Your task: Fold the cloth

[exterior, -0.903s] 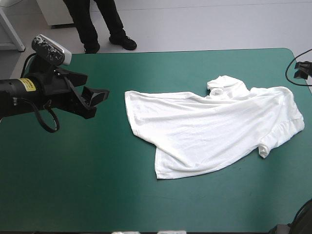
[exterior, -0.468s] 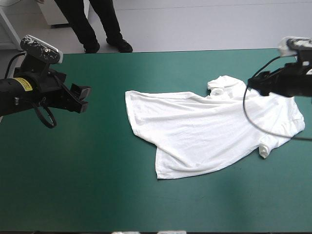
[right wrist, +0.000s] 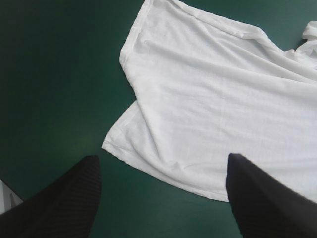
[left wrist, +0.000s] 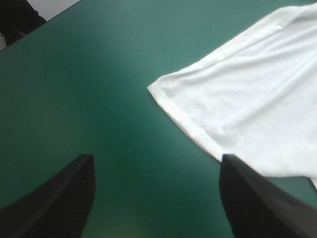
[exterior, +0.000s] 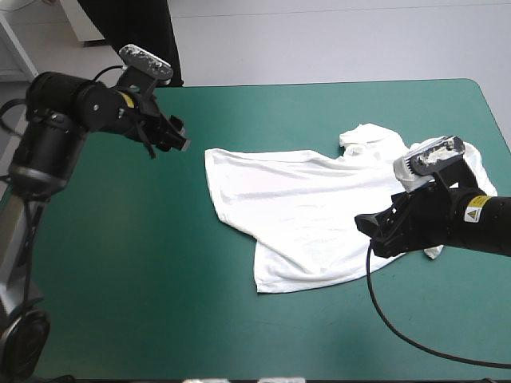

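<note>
The white T-shirt [exterior: 311, 215] lies spread, somewhat rumpled, on the right half of the teal-green table, with its collar bunched at the far right [exterior: 363, 140]. My left gripper [exterior: 177, 137] hovers open just left of the shirt's far-left corner. In the left wrist view that corner [left wrist: 161, 91] lies ahead of the open gripper [left wrist: 156, 161], with the T-shirt [left wrist: 252, 99] off to one side. My right gripper [exterior: 371, 231] hangs open over the shirt's right part. In the right wrist view the T-shirt [right wrist: 213, 94] and its near hem corner [right wrist: 111, 144] lie below the open gripper [right wrist: 163, 157].
Bare teal-green cover [exterior: 144, 279] stretches left of and in front of the shirt. The table's far edge [exterior: 319, 82] runs just beyond the collar. The right arm's body [exterior: 463, 223] covers the shirt's right sleeve.
The left arm has swung down and rightward, toward the shirt's far-left corner. The right arm has come in from the right edge and risen over the shirt's right side.
</note>
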Motion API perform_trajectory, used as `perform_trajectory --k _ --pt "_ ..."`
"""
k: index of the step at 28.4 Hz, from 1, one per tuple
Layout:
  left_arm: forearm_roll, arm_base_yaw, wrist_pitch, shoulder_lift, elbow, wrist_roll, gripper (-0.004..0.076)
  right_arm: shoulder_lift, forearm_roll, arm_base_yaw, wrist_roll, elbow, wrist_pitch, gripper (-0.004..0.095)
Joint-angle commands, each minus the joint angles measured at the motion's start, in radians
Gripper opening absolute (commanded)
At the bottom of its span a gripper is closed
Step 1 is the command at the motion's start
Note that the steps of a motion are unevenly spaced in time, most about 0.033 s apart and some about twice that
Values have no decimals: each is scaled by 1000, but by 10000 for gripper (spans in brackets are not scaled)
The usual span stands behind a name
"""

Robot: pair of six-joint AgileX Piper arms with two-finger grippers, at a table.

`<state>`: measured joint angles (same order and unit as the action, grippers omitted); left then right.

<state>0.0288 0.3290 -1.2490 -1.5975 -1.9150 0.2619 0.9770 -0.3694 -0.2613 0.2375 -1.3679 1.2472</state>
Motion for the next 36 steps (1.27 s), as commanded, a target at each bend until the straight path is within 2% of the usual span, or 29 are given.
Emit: perform_trajectory --k 1,6,12,15,25,31,33,36 --pt "-3 6 -34 -86 -135 -6 510 -8 -12 -4 -10 -19 1 670" --pt "-3 4 -37 -262 -241 6 510 -8 -43 -13 -10 -18 1 648" --pt "-40 -62 -34 -435 -287 22 510 3 6 -129 -10 -18 1 648" --pt "-87 -98 -24 -501 -319 41 510 22 14 -147 -10 -18 1 648" --pt "-148 -111 22 -664 -394 86 510 125 16 -155 -8 -18 1 648" --pt "-182 -111 60 -744 -436 96 509 154 18 -187 52 -17 1 648" --pt "-191 -111 60 -772 -454 96 486 161 16 -194 52 -17 1 648" --pt "-230 -109 65 -794 -456 101 375 162 12 -194 52 -17 1 648"
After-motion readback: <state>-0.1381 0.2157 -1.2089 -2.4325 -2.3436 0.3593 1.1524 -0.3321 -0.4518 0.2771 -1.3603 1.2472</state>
